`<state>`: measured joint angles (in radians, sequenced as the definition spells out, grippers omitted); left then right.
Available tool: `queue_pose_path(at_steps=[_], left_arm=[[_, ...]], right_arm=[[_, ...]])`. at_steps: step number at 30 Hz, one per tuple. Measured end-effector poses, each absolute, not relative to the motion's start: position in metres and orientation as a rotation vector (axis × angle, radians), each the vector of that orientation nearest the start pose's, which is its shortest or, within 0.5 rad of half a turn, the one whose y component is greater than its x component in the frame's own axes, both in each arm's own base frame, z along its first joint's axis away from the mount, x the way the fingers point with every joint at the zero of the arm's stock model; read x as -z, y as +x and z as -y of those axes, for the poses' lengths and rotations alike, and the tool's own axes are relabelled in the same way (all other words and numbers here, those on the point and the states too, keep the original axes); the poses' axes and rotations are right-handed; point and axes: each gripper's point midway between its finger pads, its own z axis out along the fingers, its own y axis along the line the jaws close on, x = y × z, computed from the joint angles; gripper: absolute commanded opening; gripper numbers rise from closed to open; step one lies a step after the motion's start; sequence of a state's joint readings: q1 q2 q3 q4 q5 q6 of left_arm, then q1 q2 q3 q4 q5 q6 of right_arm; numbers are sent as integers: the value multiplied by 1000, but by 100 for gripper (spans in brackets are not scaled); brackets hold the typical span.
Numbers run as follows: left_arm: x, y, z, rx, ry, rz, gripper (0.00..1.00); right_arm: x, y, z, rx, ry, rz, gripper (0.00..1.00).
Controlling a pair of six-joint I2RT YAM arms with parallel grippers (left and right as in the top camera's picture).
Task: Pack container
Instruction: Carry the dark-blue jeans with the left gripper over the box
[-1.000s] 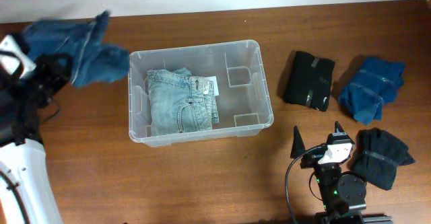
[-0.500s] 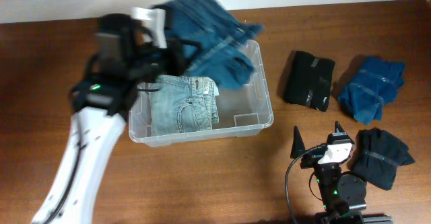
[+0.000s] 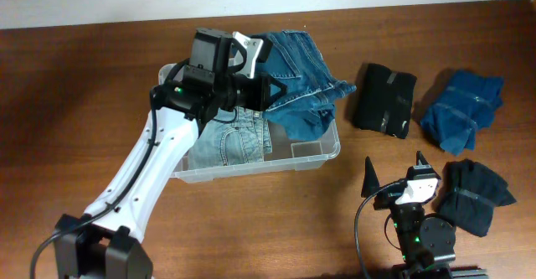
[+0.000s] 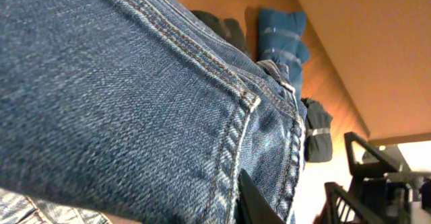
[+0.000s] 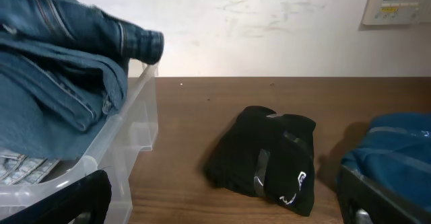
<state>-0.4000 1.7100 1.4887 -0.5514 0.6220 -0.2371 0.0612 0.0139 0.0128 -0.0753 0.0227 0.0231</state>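
Note:
The clear plastic container (image 3: 332, 149) stands mid-table with folded light-blue jeans (image 3: 230, 141) inside. My left gripper (image 3: 270, 90) is shut on dark blue jeans (image 3: 306, 82), holding them over the container's right half; the denim fills the left wrist view (image 4: 135, 96). My right gripper (image 3: 394, 177) is open and empty near the front right, resting above the table. In the right wrist view the container wall (image 5: 131, 133) and the hanging dark blue jeans (image 5: 54, 69) sit at the left.
A folded black garment (image 3: 384, 100) lies right of the container, also in the right wrist view (image 5: 269, 160). A folded blue garment (image 3: 461, 110) lies further right. Another dark folded garment (image 3: 476, 195) lies beside my right gripper.
My left arm has swung from the far left across the table, carrying the dark blue jeans to above the container's right half. The right arm has not moved.

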Motion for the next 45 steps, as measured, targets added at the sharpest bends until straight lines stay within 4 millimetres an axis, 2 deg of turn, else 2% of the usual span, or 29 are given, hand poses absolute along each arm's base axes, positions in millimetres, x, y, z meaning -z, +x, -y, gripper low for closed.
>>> queue_pose_path(at_steps=[3,6,12,15,18,25,32,37,41,45], left_arm=[[-226,385,276,1041,564,-2327,0],[-229,377,289,1054,666,-2280,1],[-220,338,315,1095,855,-2295,1],[-216,323,322,1111,917,-2307,1],[-206,315,317,1069,927,-2374,1],[-176,330,284,742,853,-2521,1],[-165,336,270,608,829,-2563,1],[-145,333,257,502,862,-2635,0],[-138,333,240,367,857,-2678,0],[-135,337,233,297,851,-2682,1]], right_arm=[[-158,246,-11,-45,-14,-1647,99],[-158,246,-11,-45,-14,-1647,99],[-158,246,-11,-45,-15,-1647,98],[-158,246,-11,-45,-14,-1647,98],[-158,246,-11,-45,-14,-1647,98],[-158,246,-11,-45,-15,-1647,98],[-158,246,-11,-45,-15,-1647,99],[-158,246,-11,-46,-14,-1647,98],[-158,246,-11,-45,-15,-1647,99],[-158,246,-11,-45,-15,-1647,98]])
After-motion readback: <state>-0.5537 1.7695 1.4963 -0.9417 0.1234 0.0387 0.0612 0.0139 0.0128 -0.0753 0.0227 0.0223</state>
